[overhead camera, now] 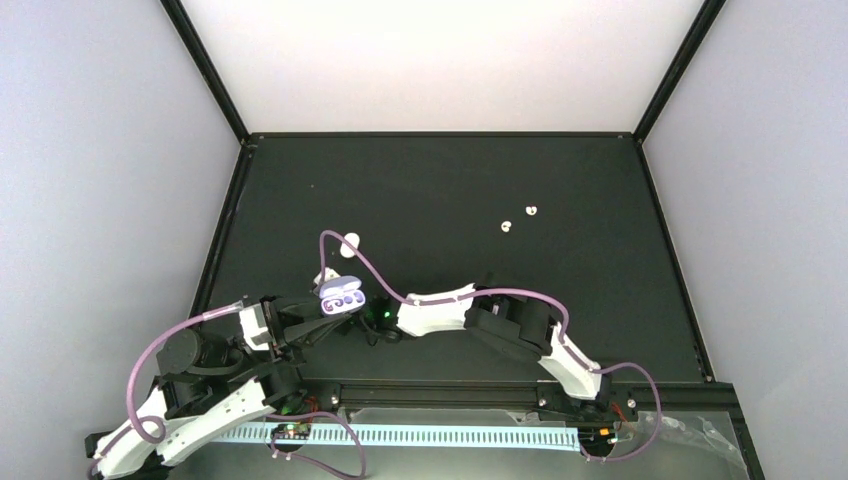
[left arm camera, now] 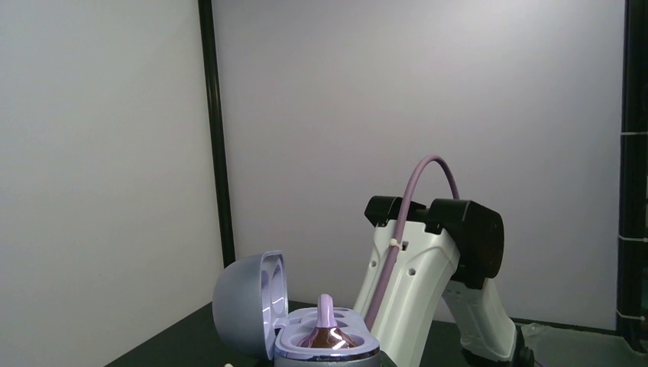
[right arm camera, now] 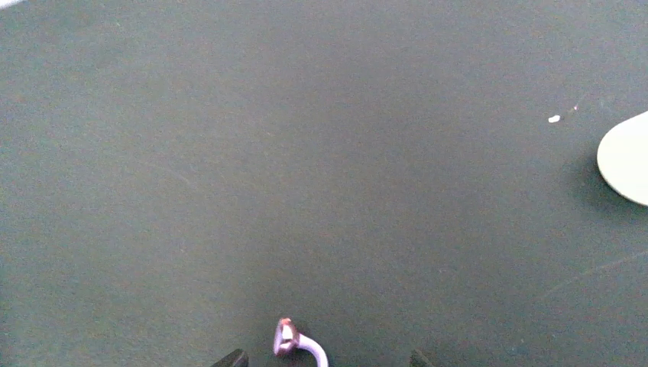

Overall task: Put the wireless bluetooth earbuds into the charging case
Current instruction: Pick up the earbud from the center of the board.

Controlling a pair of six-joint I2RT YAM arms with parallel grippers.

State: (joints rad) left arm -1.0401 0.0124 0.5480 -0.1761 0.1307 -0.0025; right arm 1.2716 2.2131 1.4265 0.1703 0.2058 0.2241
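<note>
One purple bud point(right arm camera: 285, 337) showed at the low edge of the right wrist view, between the fingers point(right arm camera: 232, 357) of the right tool point(right arm camera: 325, 358). These fingers stood well apart and had hold of nothing, and I could not tell if the bud lay on the table point(overhead camera: 450, 180) or was touched from below. The other purple bud point(left arm camera: 327, 327) stood in the base of the open case point(overhead camera: 342, 293) with its stem pointing up, so it looked placed but perhaps not pressed home. The left tool point(overhead camera: 318, 318) was closed. From its place at the near side of the case it seemed to grip the base, though its fingers were hidden. The step in hand was, I judged, to take the purple bud between the fingers and seat it beside the other one. To do this well, the right tool needed to close on the glossy body and not on the thin stem, which would likely slip. Then it had to lift only a little, come over the free socket, lower straight, and open only when the bud rested inside. The left tool needed to hold the case level, with the lid point(left arm camera: 248, 306) away from the approach. A white bud point(overhead camera: 506, 227) and a second white bud point(overhead camera: 532, 210) lay close together to the right of the table's centre, and the white case point(overhead camera: 350, 240) lay just behind the purple one.
</note>
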